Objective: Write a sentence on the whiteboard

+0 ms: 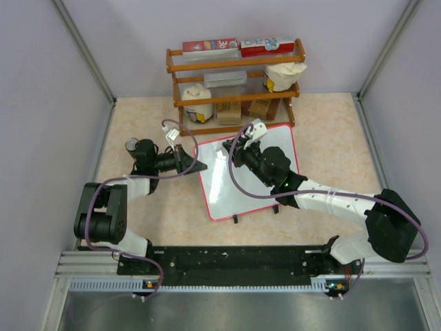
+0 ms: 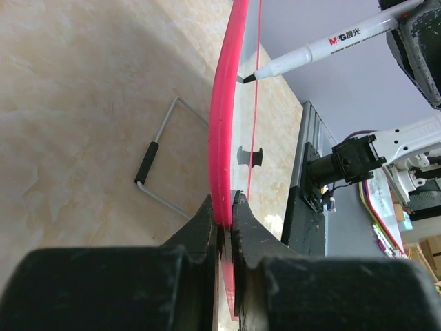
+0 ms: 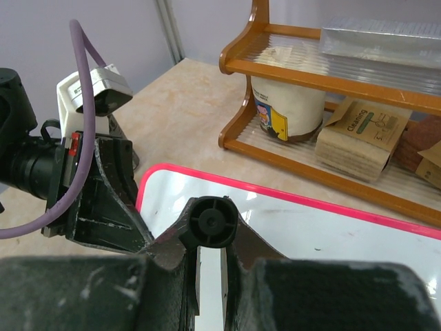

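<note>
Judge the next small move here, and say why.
Probably press the marker tip onto the whiteboard and start the first stroke: its surface looks blank, the left gripper clamps its red edge, and the right gripper holds the marker with the tip close to it.

The left pincer [image 2: 226, 207] clamps the whiteboard [image 2: 221, 124], marker [image 2: 331, 47] touching.

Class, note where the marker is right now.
In the left wrist view, the marker slants in from upper right, held by the right gripper, its tip at the whiteboard, near the red edge clamped by the left gripper.
</note>
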